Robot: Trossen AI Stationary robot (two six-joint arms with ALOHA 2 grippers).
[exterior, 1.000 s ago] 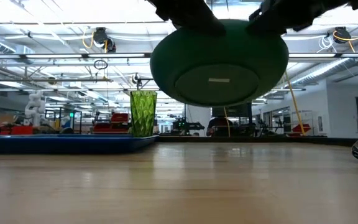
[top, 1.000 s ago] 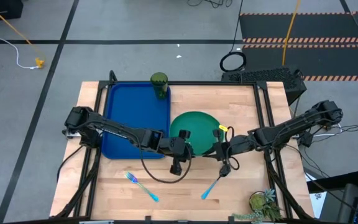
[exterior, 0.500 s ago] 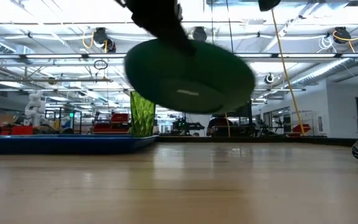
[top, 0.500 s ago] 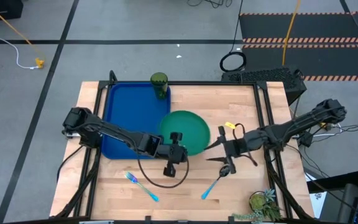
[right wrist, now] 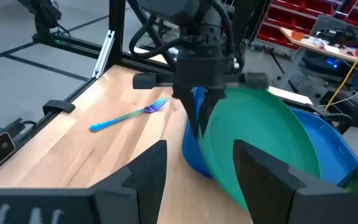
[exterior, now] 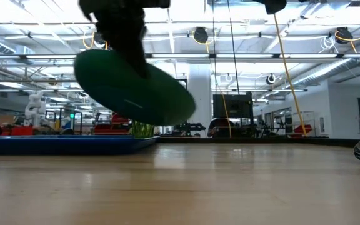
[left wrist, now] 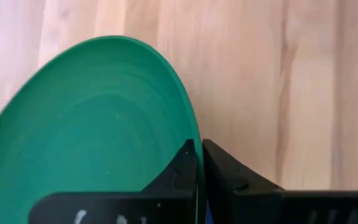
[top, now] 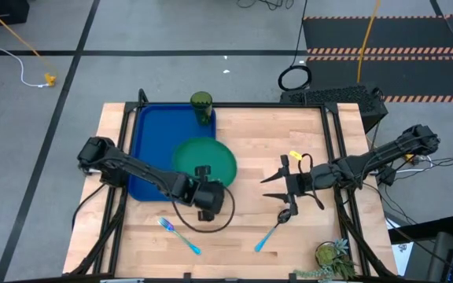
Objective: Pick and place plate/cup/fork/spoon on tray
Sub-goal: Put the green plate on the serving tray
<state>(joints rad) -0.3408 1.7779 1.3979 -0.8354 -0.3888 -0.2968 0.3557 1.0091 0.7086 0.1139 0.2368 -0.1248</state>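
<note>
High view: my left gripper [top: 204, 174] pinches the plate [top: 203, 159] rim; I lower it tilted toward the tray [top: 157, 134]. My right gripper [top: 274, 179] waits, spread.

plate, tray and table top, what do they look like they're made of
The plate, held at its rim by the left gripper, looks like matte green plastic: thin, evenly coloured, no glaze shine. The tray seems smooth blue plastic with moulded rounded corners. The table looks like pale wood, with joined strips and grain showing.
</note>
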